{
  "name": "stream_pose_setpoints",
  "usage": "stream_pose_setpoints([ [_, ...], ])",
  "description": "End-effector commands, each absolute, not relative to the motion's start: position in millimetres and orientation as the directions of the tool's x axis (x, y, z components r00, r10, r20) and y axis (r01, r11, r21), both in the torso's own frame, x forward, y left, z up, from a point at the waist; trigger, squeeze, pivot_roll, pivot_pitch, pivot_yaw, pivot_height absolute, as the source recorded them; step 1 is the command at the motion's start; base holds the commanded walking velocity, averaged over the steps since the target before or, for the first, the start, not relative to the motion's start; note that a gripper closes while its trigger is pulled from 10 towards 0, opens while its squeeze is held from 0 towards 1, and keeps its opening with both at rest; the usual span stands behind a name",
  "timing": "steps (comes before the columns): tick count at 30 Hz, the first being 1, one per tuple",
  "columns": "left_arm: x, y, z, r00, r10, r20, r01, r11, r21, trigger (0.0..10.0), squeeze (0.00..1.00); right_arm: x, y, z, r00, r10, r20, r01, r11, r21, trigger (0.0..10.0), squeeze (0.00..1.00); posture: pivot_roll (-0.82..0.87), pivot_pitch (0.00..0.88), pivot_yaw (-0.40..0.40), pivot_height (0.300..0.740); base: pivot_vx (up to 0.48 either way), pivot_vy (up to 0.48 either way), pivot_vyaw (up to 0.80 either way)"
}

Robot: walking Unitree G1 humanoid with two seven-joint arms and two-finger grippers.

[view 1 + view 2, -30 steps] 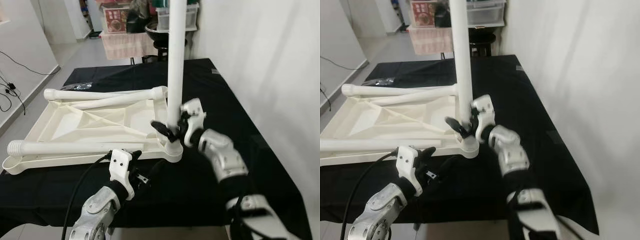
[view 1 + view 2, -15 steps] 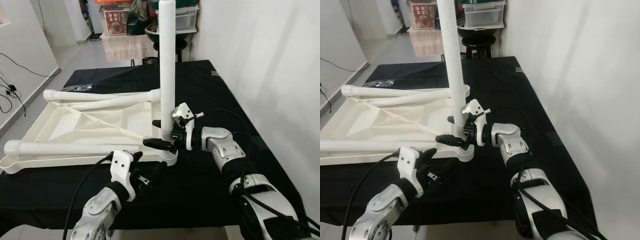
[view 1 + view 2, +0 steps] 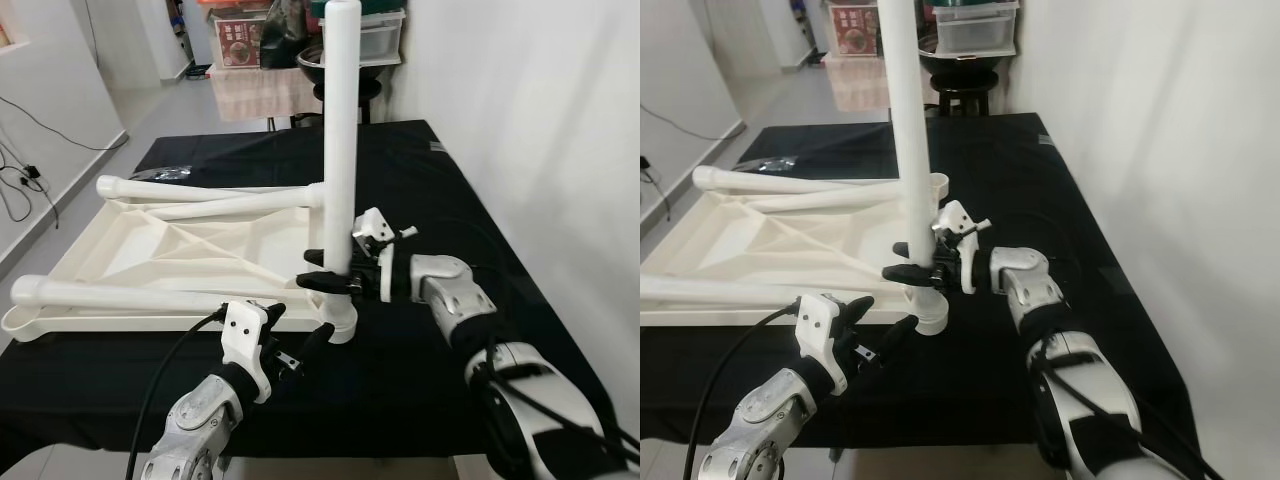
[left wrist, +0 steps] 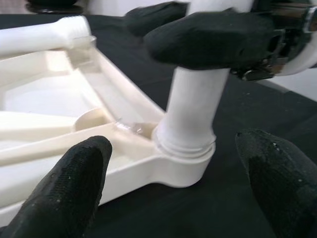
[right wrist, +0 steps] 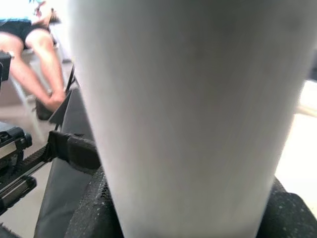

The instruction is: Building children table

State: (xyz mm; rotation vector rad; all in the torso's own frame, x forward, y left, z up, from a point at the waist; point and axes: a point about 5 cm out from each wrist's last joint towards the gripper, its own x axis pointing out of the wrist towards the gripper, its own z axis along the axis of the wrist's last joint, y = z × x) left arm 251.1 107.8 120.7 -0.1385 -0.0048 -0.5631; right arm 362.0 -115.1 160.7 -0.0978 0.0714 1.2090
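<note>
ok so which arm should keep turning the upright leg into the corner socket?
Right. The right claw is already shut around the upright white plastic table leg just above the corner socket of the upside-down white tabletop. The left claw is open, short of that corner.

One tabletop (image 3: 170,250), upside down. Four table legs: one upright (image 3: 341,150), three lying loose (image 3: 130,294). Two grippers: left (image 3: 290,350), right (image 3: 325,270).
</note>
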Motion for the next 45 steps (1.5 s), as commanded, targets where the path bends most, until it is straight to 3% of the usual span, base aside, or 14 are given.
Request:
stream_pose_setpoints([
  [1,249.1,109.2,118.8,0.849,-0.528,0.034,0.527,0.839,-0.134,10.0,0.00,358.7,-117.5,148.8,0.374,0.916,-0.142,-0.927,0.376,-0.019,0.0,0.00,-0.03,0.015,0.026,0.740,0.000,0.000,0.00],
  [2,247.7,111.0,119.1,0.850,-0.526,0.033,0.526,0.840,-0.133,10.0,0.00,371.7,-124.9,139.7,0.790,0.599,-0.135,-0.601,0.799,0.025,0.0,0.00,-0.04,0.038,0.029,0.740,0.000,0.000,0.00],
  [3,246.4,112.5,119.1,0.850,-0.525,0.031,0.524,0.841,-0.134,10.0,0.00,360.1,-132.0,123.8,0.927,0.319,-0.198,-0.318,0.947,0.038,0.0,0.00,-0.04,0.043,0.032,0.740,0.000,0.000,0.00],
  [5,245.1,113.4,119.5,0.851,-0.525,0.030,0.524,0.841,-0.135,10.0,0.00,346.1,-142.2,113.8,0.962,0.103,-0.251,-0.100,0.995,0.025,0.0,0.00,-0.04,0.048,0.037,0.740,0.000,0.000,0.00],
  [17,239.5,116.4,117.8,0.849,-0.528,0.010,0.524,0.841,-0.134,10.0,0.00,338.0,-101.0,116.3,0.892,0.403,-0.206,-0.420,0.906,-0.049,0.0,0.00,-0.02,0.047,0.054,0.740,0.000,0.000,0.00],
  [18,239.4,116.5,117.7,0.848,-0.531,0.007,0.527,0.839,-0.134,10.0,0.00,335.9,-98.8,119.0,0.897,0.393,-0.204,-0.409,0.912,-0.040,10.0,0.00,-0.02,0.047,0.054,0.740,0.000,0.000,0.00],
  [19,239.4,116.5,117.7,0.848,-0.531,0.007,0.527,0.839,-0.134,10.0,0.00,335.9,-98.8,119.0,0.897,0.393,-0.204,-0.409,0.912,-0.040,10.0,0.00,-0.02,0.047,0.054,0.740,0.000,0.000,0.00],
  [21,239.7,115.8,117.1,0.841,-0.541,0.002,0.537,0.833,-0.134,10.0,0.00,334.4,-94.2,125.1,0.891,0.410,-0.195,-0.421,0.907,-0.013,10.0,1.00,-0.02,0.036,0.056,0.740,0.000,0.000,0.00],
  [28,241.1,113.2,116.5,0.840,-0.543,0.002,0.538,0.832,-0.137,10.0,0.00,347.5,-86.0,153.2,0.792,0.604,-0.087,-0.600,0.797,0.068,10.0,1.00,-0.02,0.022,0.050,0.740,0.000,0.000,0.00],
  [31,242.3,112.7,116.8,0.841,-0.541,0.004,0.536,0.833,-0.137,10.0,0.00,354.0,-84.7,170.1,0.630,0.776,-0.022,-0.776,0.630,0.017,10.0,0.84,-0.02,0.021,0.052,0.740,0.000,0.000,0.00],
  [32,242.5,112.7,116.9,0.841,-0.540,0.005,0.536,0.833,-0.137,10.0,0.00,353.4,-83.9,174.7,0.557,0.830,-0.016,-0.830,0.557,-0.020,10.0,0.00,-0.02,0.021,0.052,0.740,0.000,0.000,0.00],
  [37,244.3,112.8,116.9,0.841,-0.541,0.005,0.537,0.832,-0.136,10.0,0.00,353.3,-81.6,184.9,0.302,0.951,-0.059,-0.953,0.300,-0.047,10.0,0.00,-0.01,0.012,0.056,0.740,0.000,0.000,0.00],
  [44,245.3,112.8,117.0,0.843,-0.538,0.005,0.534,0.835,-0.130,10.0,0.00,358.8,-79.3,176.1,0.222,0.970,-0.103,-0.975,0.222,-0.016,10.0,0.00,-0.01,0.008,0.053,0.740,0.000,0.000,0.00],
  [45,245.4,112.9,117.1,0.844,-0.537,0.005,0.533,0.836,-0.129,10.0,0.00,359.6,-78.3,173.8,0.213,0.971,-0.108,-0.977,0.214,0.001,0.5,0.00,-0.01,0.008,0.053,0.740,0.000,0.000,0.00],
])
